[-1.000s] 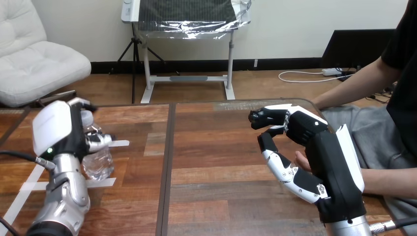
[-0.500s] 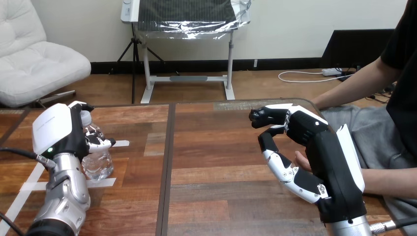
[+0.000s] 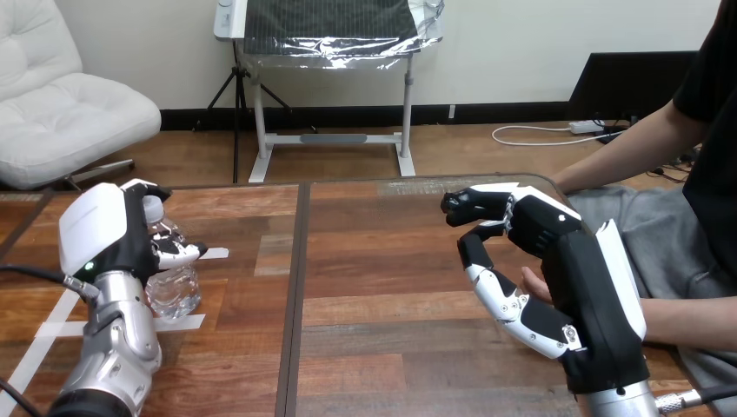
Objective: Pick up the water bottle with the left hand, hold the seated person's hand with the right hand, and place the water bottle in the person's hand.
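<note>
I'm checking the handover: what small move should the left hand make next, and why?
Probably lift the water bottle straight up a little. The left hand has its fingers curled round it, yet its base seems to rest on the table, and the person's hand lies against the right hand across the table.

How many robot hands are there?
2. The left hand curls round the water bottle at the table's left; the right hand is at the right, beside the person's hand.
</note>
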You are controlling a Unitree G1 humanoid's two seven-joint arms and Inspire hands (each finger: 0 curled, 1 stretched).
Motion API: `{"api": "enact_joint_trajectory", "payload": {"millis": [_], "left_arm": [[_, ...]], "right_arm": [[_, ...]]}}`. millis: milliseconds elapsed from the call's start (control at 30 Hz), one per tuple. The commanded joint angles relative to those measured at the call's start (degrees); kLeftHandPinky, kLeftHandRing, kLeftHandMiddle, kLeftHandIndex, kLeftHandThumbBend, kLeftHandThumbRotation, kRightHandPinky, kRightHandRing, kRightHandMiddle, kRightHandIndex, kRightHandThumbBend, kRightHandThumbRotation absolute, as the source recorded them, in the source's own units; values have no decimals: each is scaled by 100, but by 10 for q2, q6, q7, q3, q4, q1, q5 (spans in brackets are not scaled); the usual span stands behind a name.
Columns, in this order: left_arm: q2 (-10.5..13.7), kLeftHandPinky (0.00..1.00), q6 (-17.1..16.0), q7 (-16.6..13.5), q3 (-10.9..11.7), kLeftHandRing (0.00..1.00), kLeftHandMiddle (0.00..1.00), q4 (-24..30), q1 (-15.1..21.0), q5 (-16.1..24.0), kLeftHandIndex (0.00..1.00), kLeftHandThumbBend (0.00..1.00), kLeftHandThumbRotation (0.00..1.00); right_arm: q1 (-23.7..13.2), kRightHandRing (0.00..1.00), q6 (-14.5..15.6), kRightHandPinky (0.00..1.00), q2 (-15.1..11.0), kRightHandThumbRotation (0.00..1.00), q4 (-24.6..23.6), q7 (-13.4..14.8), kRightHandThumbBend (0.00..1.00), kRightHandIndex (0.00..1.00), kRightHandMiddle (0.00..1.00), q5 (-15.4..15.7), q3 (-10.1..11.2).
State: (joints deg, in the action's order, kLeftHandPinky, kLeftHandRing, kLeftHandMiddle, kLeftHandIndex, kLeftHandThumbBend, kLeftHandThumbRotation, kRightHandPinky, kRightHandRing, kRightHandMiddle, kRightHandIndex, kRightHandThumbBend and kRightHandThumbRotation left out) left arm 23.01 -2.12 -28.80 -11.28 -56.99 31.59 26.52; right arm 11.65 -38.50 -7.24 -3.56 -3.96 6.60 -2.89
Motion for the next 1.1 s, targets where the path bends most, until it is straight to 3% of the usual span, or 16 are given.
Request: {"api": "enact_joint_trajectory", "payload": {"millis": [0, 167, 367, 600, 900, 1067], "left_arm": [[-16, 52, -19, 13, 10, 61, 67, 2, -14, -19, 68, 80, 0], [-21, 54, -37, 23, 22, 62, 68, 14, -24, -38, 69, 80, 0], [-29, 55, -69, 14, 26, 63, 69, 19, -36, -48, 69, 80, 0], [-53, 55, -117, 22, 56, 64, 70, 29, -54, -93, 69, 81, 0], [-76, 55, -130, 17, 68, 63, 68, 51, -71, -111, 68, 80, 0], [-89, 53, -124, 6, 73, 57, 62, 69, -78, -110, 64, 79, 0]], "right_arm": [[-30, 64, -9, 51, -6, 0, -22, -1, 27, 62, 67, -7, 8], [-29, 64, -9, 52, -6, 0, -22, -1, 27, 62, 67, -6, 9], [-29, 64, -10, 52, -5, 0, -21, -3, 27, 62, 67, -9, 8], [-30, 64, -14, 52, -5, 0, -20, -2, 27, 62, 67, -4, 11], [-30, 64, -11, 51, -4, 0, -23, -3, 27, 62, 67, -4, 12], [-31, 64, -10, 52, -5, 0, -21, -7, 27, 62, 67, -11, 12]]}}
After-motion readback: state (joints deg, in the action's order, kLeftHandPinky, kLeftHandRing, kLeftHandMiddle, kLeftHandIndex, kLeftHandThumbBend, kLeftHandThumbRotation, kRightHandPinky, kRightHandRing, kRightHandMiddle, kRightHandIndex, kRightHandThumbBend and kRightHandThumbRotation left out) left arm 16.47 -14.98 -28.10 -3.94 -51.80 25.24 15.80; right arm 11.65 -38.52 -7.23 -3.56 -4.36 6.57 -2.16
